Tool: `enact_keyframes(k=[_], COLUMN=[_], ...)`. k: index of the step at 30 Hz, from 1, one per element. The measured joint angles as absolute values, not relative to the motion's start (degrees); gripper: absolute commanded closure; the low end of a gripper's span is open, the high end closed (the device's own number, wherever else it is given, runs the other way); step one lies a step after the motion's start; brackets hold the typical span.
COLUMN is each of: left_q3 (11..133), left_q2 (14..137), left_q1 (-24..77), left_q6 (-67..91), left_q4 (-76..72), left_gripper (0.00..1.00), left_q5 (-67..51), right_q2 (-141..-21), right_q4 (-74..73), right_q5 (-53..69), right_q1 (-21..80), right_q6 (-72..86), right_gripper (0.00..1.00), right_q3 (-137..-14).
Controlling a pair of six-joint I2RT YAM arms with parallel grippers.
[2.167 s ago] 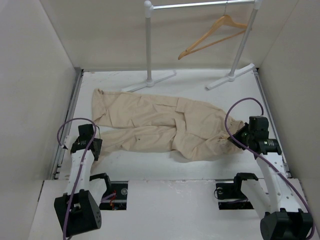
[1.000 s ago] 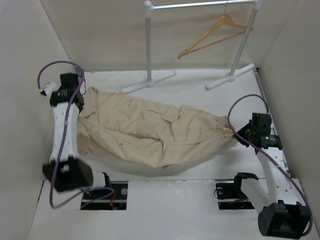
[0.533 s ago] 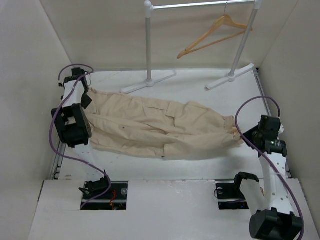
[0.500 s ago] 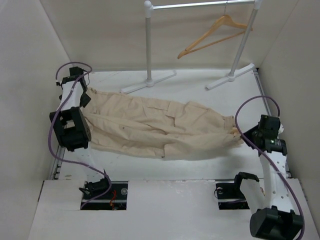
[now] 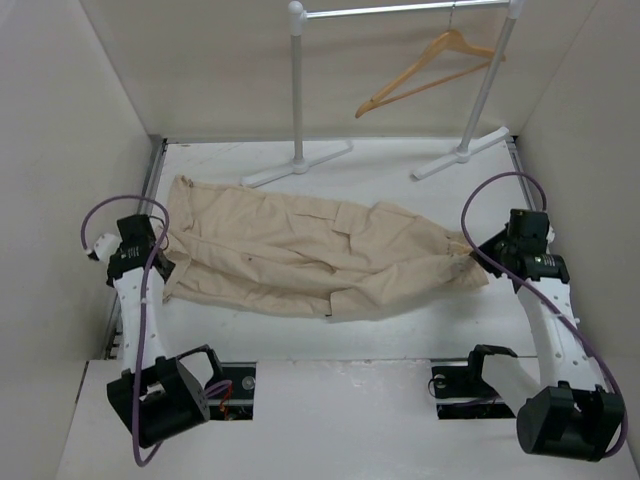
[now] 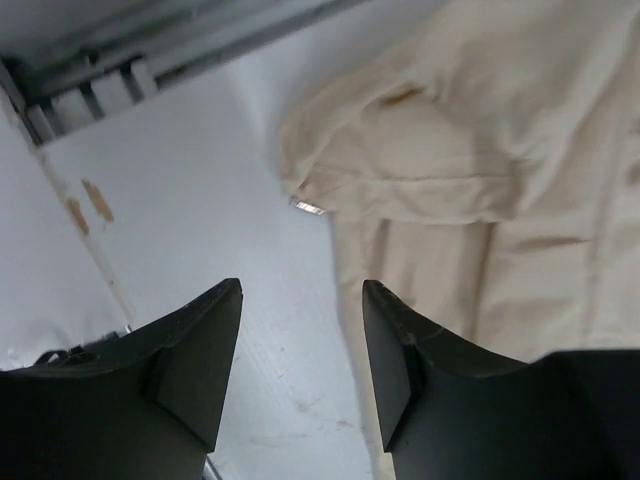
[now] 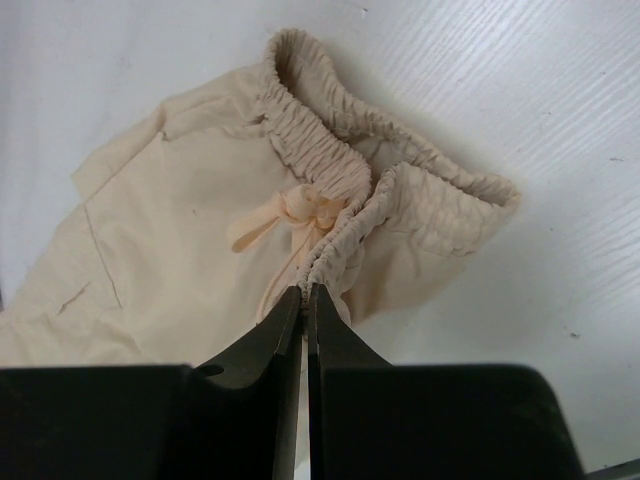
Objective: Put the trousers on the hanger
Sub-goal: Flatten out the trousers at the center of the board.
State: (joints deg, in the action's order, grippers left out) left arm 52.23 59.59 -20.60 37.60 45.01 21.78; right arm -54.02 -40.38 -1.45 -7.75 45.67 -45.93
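Note:
The beige trousers [image 5: 300,250] lie stretched across the table, leg ends at the left, elastic waistband at the right. My right gripper [image 5: 478,258] is shut on the gathered waistband [image 7: 330,255] just below its drawstring bow [image 7: 300,212]. My left gripper [image 5: 158,268] is open and empty, low over the table beside the leg ends [image 6: 400,160]; its right finger [image 6: 400,345] is next to the cloth edge. The tan wooden hanger [image 5: 430,65] hangs tilted from the rack bar at the back right, far from both grippers.
The white garment rack [image 5: 297,85] stands at the back with two feet [image 5: 300,162] on the table just behind the trousers. Walls close in on the left, right and back. A metal rail [image 6: 150,50] runs along the table's left edge.
My left arm has risen and moved slightly to the left. The trousers have settled flat. My right gripper has moved slightly right and back, still holding the waistband.

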Motion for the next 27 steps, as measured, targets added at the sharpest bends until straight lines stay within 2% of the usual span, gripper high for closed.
enact_keyframes(k=[5, 10, 23, 27], left_q3=[43.57, 42.28, 42.24, 42.3], left_q2=[62.22, 68.23, 75.77, 79.79], left_q1=[-23.42, -24.82, -24.27, -24.27], left_q6=[39.59, 40.34, 40.51, 40.27], left_q4=[43.44, 37.39, 27.2, 25.28], left_gripper=[0.49, 0.48, 0.54, 0.62], left_q5=[18.44, 18.0, 24.29, 25.39], right_q2=[-52.75, -52.45, -51.4, -51.33], right_q4=[-39.62, -39.4, -39.44, -39.44], right_q5=[-0.78, 0.03, 0.51, 0.69], right_q1=[-6.42, -6.26, -7.2, -8.49], right_q6=[45.98, 46.13, 46.22, 46.22], right_gripper=[0.95, 0.95, 0.95, 0.95], right_q3=[-44.84, -44.16, -44.07, -44.07])
